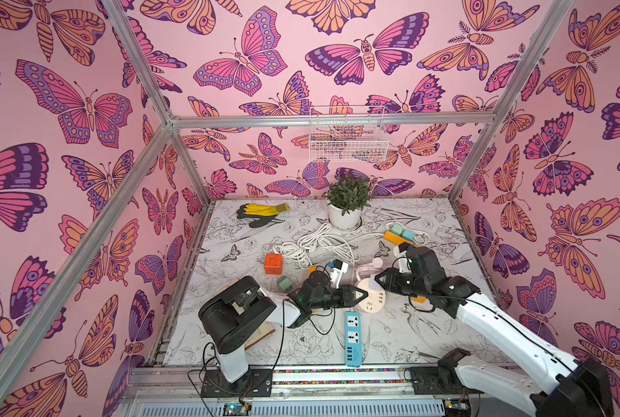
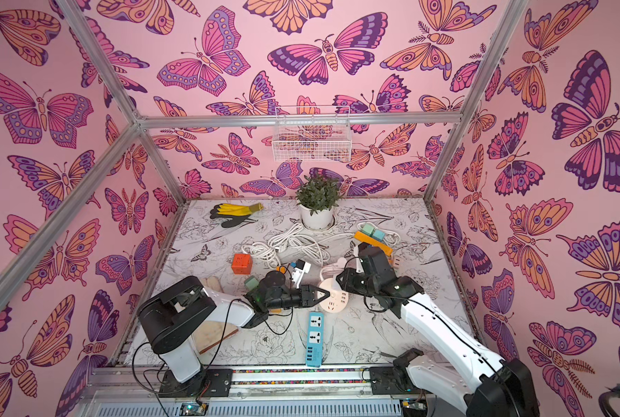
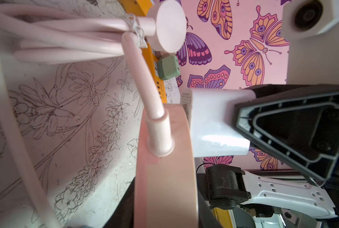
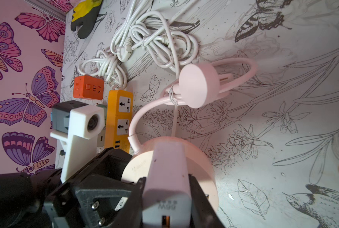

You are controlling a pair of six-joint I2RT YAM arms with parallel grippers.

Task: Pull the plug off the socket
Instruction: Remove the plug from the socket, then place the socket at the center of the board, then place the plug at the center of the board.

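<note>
The table (image 1: 427, 325) is crowded. The round pink socket (image 1: 371, 299) is held tilted above it, about halfway between the left and right edges and nearer the front edge than the back. A white charger plug (image 4: 168, 167) sticks out of its top face.

The left end effector (image 1: 361, 294) is pinched shut on the socket's rim. The right end effector (image 4: 167, 195) is closed tight on two sides of the charger.

The socket looks light, so I think it would lift with the plug if nothing held it down. The charger is a hard, smooth block and may be slippery. Its flat sides look like the good place to grab, and a straight pull away from the socket looks best.

A tangle of white cords (image 1: 319, 245) lies toward the back edge, well apart. The blue power strip (image 1: 353, 337) sits just beside the socket on the front side. The socket's own pink cord (image 3: 143, 79) loops off toward the back and might tug.
</note>
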